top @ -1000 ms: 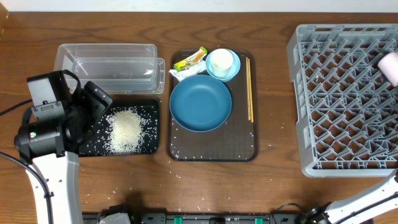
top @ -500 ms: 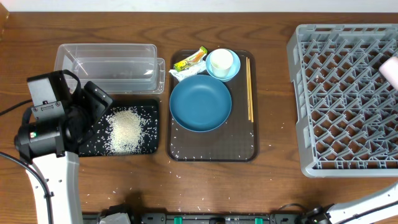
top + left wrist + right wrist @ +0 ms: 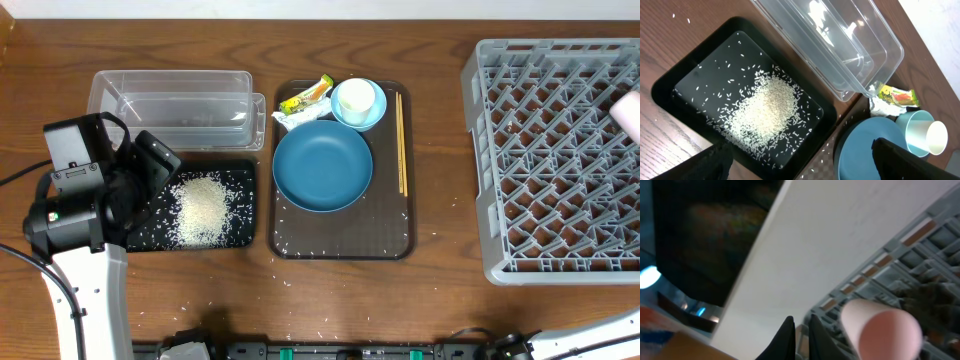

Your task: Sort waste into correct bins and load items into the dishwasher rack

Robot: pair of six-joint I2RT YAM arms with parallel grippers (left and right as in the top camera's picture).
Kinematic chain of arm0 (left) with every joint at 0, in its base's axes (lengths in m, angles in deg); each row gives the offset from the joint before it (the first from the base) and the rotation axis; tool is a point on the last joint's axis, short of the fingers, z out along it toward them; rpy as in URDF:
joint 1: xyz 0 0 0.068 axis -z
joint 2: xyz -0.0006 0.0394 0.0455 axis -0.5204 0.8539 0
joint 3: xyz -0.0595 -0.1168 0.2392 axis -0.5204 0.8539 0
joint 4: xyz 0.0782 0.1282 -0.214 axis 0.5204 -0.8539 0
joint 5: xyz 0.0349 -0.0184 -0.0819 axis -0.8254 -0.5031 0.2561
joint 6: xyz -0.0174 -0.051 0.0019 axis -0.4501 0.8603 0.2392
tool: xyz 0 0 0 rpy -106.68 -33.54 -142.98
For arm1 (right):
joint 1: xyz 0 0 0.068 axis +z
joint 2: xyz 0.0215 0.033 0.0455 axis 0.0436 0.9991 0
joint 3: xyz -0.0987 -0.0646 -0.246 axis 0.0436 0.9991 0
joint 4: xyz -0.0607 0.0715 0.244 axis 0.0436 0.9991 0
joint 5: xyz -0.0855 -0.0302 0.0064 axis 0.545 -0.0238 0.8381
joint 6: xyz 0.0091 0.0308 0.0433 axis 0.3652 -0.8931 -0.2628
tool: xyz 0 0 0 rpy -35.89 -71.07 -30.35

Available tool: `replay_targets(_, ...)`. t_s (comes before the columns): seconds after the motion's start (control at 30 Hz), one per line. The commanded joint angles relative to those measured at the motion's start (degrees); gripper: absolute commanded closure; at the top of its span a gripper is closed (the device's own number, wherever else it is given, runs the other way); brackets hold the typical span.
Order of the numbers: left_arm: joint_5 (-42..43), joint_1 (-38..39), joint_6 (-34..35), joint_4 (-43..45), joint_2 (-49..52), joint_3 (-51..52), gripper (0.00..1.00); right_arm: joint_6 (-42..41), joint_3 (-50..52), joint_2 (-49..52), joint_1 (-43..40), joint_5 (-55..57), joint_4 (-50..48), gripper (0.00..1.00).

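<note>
**Brown wooden surface (image 3: 440,300) — cup down, right arm backing off**

At the far right edge of the overhead view the pinkish-white cup (image 3: 629,110) has slid a little further out and down than it was a second ago. It lies on its side over the lattice of the grey dishwasher rack (image 3: 476,150). The right arm at the bottom corner has backed almost out of frame. In the blurred wrist view the right hand (image 3: 801,332) shows its fingers drawn close together with nothing between them, and the cup is just beside them, not held. I judge the cup as loaded and that arm as free.

Nothing else has moved. The dark blue dish (image 3: 322,166), the light blue bowl (image 3: 378,112) and the chopsticks (image 3: 401,140) are all still on the brown serving tray (image 3: 340,245), well apart from the rack. The yellow-green wrapper (image 3: 306,95) and the paper scrap (image 3: 290,120) lie at the tray's top left, next to the empty clear tub (image 3: 170,75). The rice (image 3: 203,208) is heaped in the black tray (image 3: 246,236).

The left hand (image 3: 800,150) hovers over that heap, fingers spread wide and empty. Stray grains dot the serving tray and the surface — tedious to collect. The dish crowds the scrap, so a pinch there looks tight.
</note>
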Motion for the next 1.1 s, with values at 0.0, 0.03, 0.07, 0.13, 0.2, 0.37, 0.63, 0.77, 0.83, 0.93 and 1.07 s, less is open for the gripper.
replay_targets(0.0, -0.50, -0.26, 0.09, -0.17, 0.09, -1.11, 0.09, -11.17, -0.39, -1.01, 1.66, -0.28, -2.51, 0.88)
replay_targets(0.03, -0.50, -0.26, 0.09, -0.17, 0.09, -1.11, 0.08, -10.60, -0.39, -1.70, 2.21, -0.50, -2.49, 0.84)
replay_targets(0.07, -0.50, -0.26, 0.09, -0.15, 0.09, -1.11, 0.09, -10.12, -0.39, -2.58, 2.89, -0.57, -2.51, 0.78)
replay_targets(0.13, -0.50, -0.26, 0.09, -0.15, 0.09, -1.11, 0.08, -9.77, -0.39, -4.20, 4.31, -0.70, -2.51, 0.50)
replay_targets(0.2, -0.50, -0.26, 0.09, -0.17, 0.09, -1.11, 0.09, -9.79, -0.39, -5.49, 5.66, -1.05, -2.49, 0.01)
replay_targets(0.37, -0.50, -0.26, 0.09, -0.17, 0.09, -1.11, 0.09, -10.08, -0.39, -8.68, 10.43, -1.66, -2.49, 0.01)
replay_targets(0.63, -0.50, -0.26, 0.09, -0.15, 0.09, -1.11, 0.08, -20.87, -0.39, -13.88, 20.83, -1.29, -2.45, 0.03)
replay_targets(0.77, -0.50, -0.26, 0.09, -0.17, 0.09, -1.11, 0.09, -20.72, -0.39, -16.94, 27.36, -2.86, -2.45, 0.18)
replay_targets(0.83, -0.50, -0.26, 0.09, -0.17, 0.09, -1.11, 0.09, -20.72, -0.39, -19.12, 30.12, -3.04, -2.45, 0.26)
replay_targets(0.93, -0.50, -0.26, 0.09, -0.17, 0.09, -1.11, 0.08, -20.72, -0.39, -22.93, 33.11, -2.97, -2.45, 0.29)
replay_targets(1.07, -0.50, -0.26, 0.09, -0.17, 0.09, -1.11, 0.09, -20.76, -0.39, -28.79, 34.23, -3.50, -2.40, 0.19)
